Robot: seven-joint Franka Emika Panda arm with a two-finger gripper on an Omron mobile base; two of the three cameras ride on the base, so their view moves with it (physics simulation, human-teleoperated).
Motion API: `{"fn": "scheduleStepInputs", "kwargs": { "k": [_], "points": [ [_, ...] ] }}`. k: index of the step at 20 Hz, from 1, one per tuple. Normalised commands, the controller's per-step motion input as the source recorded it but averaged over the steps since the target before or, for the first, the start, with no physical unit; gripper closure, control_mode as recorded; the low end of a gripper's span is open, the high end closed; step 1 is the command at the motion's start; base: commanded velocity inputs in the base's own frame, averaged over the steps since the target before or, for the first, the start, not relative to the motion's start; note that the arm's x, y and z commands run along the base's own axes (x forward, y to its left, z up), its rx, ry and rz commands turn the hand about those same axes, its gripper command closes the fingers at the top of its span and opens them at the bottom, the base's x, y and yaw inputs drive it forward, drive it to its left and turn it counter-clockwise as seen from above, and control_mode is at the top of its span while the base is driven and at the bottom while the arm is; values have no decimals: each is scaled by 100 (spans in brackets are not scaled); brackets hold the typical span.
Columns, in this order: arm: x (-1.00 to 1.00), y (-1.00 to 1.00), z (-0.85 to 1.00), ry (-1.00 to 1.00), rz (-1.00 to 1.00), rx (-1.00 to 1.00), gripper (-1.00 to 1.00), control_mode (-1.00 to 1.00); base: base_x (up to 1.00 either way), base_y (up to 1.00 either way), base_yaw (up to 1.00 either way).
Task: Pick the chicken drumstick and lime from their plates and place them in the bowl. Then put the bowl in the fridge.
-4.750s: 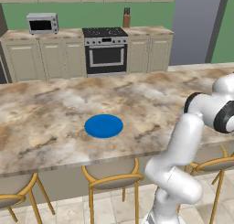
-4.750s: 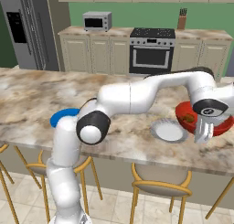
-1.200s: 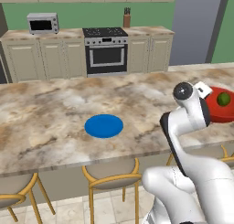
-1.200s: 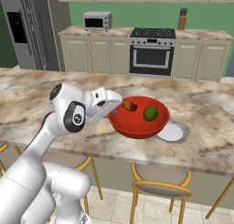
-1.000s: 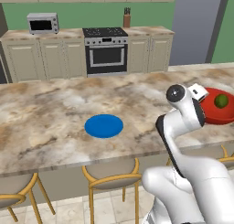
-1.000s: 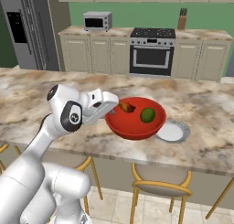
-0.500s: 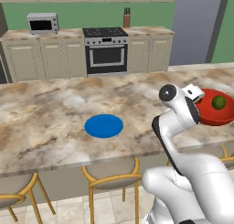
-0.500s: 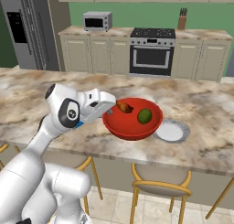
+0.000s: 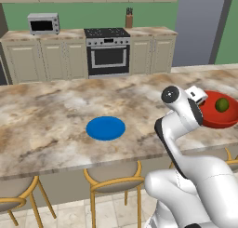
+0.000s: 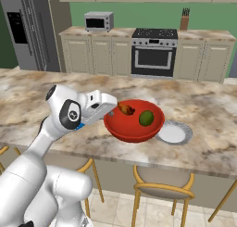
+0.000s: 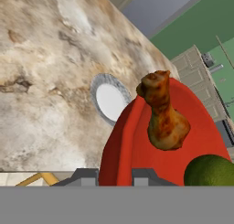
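The gripper (image 10: 112, 113) is clamped on the rim of the red bowl (image 10: 134, 129), holding it above the counter (image 10: 41, 91). Just past the fingers the drumstick (image 10: 125, 109) lies in the bowl, seemingly pointing its thin end away; the lime (image 10: 146, 118) sits beside it. A white plate (image 10: 173, 133) lies beyond.
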Motion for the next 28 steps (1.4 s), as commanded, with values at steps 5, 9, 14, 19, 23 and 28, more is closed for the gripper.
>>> {"fn": "scheduleStepInputs", "kwargs": {
  "k": [5, 9, 14, 19, 23, 28],
  "points": [
    [0, 0, 0, 0, 0, 0, 100, 100, 0, 0, 0],
    [0, 0, 0, 0, 0, 0, 100, 100, 0, 0, 0],
    [0, 0, 0, 0, 0, 0, 100, 100, -4, 0, 0],
    [0, 0, 0, 0, 0, 0, 100, 100, -53, -1, 0],
    [0, 0, 0, 0, 0, 0, 100, 100, -49, 0, 1],
    [0, 0, 0, 0, 0, 0, 100, 100, -13, 49, 2]
  ]
}}
